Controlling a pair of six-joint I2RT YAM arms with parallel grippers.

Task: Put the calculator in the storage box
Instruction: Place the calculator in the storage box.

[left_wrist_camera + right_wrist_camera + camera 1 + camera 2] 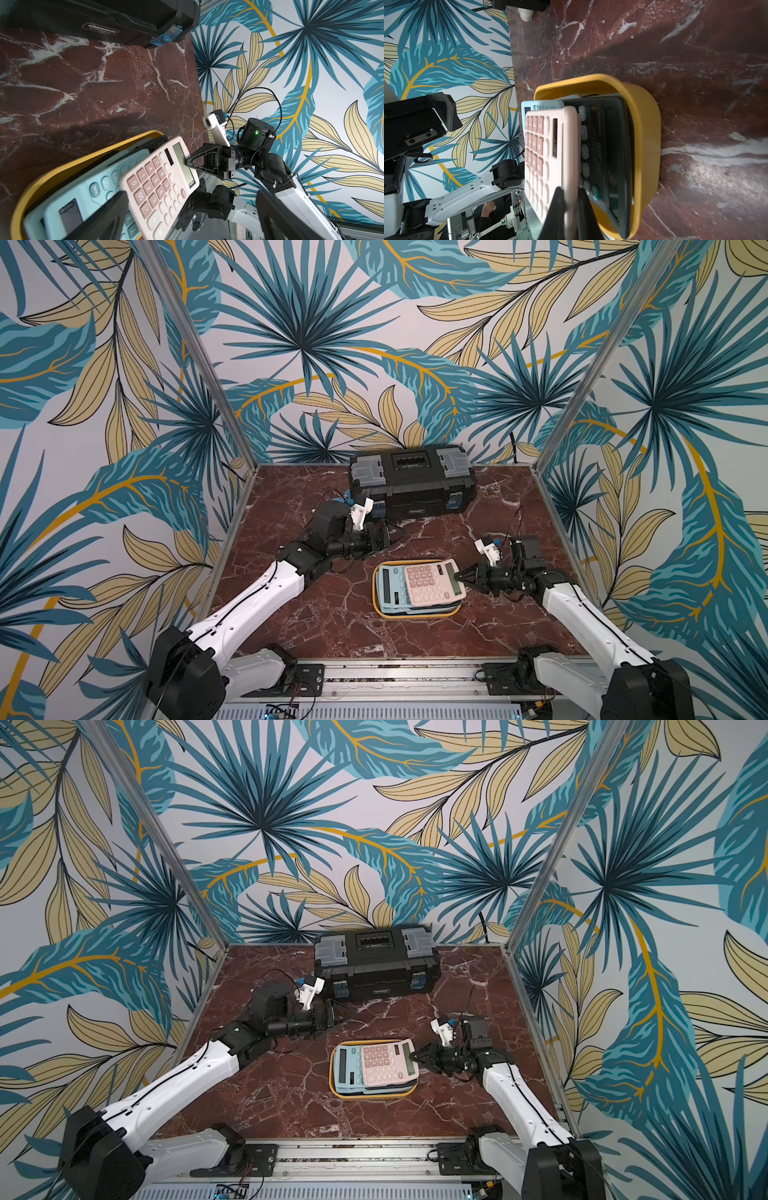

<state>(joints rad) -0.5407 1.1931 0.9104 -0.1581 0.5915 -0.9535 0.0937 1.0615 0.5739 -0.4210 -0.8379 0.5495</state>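
Observation:
A pink calculator [430, 583] [384, 1065] lies tilted over the yellow storage box [415, 615] [374, 1096], its screen end past the box's right rim. My right gripper [459, 574] [569, 190] is shut on that end's edge, one finger above and one below. In the right wrist view the pink calculator [550, 158] rests over a black calculator [610, 145] inside the storage box [645, 145]. A blue calculator [388, 583] also lies in the box. My left gripper [392, 533] [191, 193] hangs open and empty behind the box, to its left.
A black toolbox [411, 481] with grey lid compartments stands shut at the back of the red marble table [311, 614]. Metal frame posts and leaf-patterned walls bound the table on three sides. The arm bases sit on a rail along the front edge.

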